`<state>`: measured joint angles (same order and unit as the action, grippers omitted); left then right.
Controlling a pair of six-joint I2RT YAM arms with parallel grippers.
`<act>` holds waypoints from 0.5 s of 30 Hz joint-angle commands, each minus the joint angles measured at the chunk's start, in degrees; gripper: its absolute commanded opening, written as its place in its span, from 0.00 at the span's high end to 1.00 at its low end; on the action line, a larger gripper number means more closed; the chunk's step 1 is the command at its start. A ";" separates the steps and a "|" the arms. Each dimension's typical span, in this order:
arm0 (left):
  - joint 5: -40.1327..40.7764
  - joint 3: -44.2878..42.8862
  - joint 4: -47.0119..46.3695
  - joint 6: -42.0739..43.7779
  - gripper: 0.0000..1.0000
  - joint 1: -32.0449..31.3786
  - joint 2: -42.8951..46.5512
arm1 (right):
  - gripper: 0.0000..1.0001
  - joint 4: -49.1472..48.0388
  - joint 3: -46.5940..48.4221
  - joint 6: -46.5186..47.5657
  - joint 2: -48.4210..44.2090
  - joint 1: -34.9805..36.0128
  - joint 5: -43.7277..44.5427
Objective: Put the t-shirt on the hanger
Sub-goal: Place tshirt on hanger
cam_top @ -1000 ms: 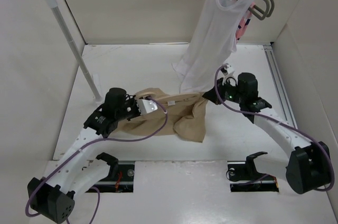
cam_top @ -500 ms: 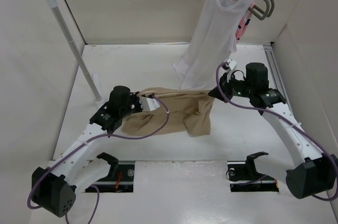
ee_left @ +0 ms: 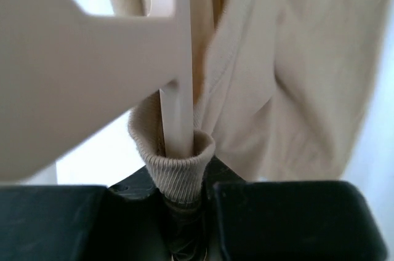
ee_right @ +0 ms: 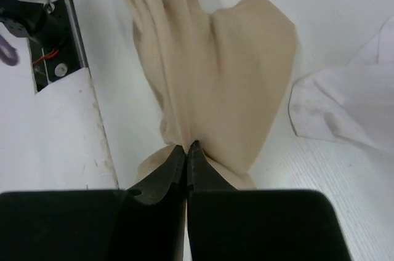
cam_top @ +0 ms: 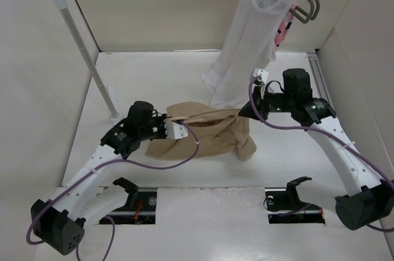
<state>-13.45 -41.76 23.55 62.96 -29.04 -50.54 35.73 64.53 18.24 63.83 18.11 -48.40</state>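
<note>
The tan t-shirt [cam_top: 212,135] hangs bunched between my two grippers, just above the table. My left gripper [cam_top: 178,123] is at its left end. In the left wrist view the jaws [ee_left: 181,178] are shut on the ribbed collar [ee_left: 175,165]. A thin bar of the cream hanger [ee_left: 177,107] runs down inside that collar loop. My right gripper [cam_top: 245,112] holds the shirt's right end. Seen from the right wrist, this gripper [ee_right: 186,144] is shut on a fold of the tan t-shirt [ee_right: 209,76].
A white tank top [cam_top: 246,39] hangs on a grey-green hanger [cam_top: 308,2] at the back right, its hem resting on the table close to my right gripper. A pink garment [cam_top: 284,27] sits behind it. A rail on a slanted post [cam_top: 86,52] stands at the left.
The right arm swung out to the right, then came back a little. The left gripper barely moved. The shirt is drawn out between them, its lower corner now further right.
</note>
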 commanded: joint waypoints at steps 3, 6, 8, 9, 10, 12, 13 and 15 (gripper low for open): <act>-16.86 -8.51 8.27 -3.19 1.00 -1.28 1.76 | 0.72 -2.96 2.87 -0.31 4.89 0.52 0.14; -20.47 -10.00 10.29 -3.72 1.00 -1.29 1.76 | 0.25 1.26 5.68 1.88 8.06 0.52 6.35; -21.18 -10.01 11.86 -4.24 1.00 -1.29 1.76 | 0.10 5.48 8.67 3.20 8.06 0.52 9.19; -21.18 -10.01 11.87 -4.25 1.00 -1.29 1.76 | 0.08 6.28 9.64 3.73 8.06 0.52 11.29; -21.18 -10.01 11.87 -4.25 1.00 -1.29 1.76 | 0.07 6.81 10.60 3.73 7.02 0.52 12.27; -19.17 -9.48 11.35 -4.78 1.00 -1.29 1.76 | 0.07 6.81 13.68 3.73 3.68 2.62 15.08; -18.46 -9.48 11.34 -4.78 1.00 -1.29 1.76 | 0.07 6.81 14.47 3.73 2.45 3.76 17.61; -16.97 -9.48 10.81 -4.78 1.00 -1.29 1.24 | 0.07 4.01 15.79 3.73 -1.51 8.07 19.74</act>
<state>-29.56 -49.25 35.31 59.40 -30.04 -49.98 41.98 75.13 20.47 69.06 21.54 -33.34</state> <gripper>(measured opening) 0.090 0.930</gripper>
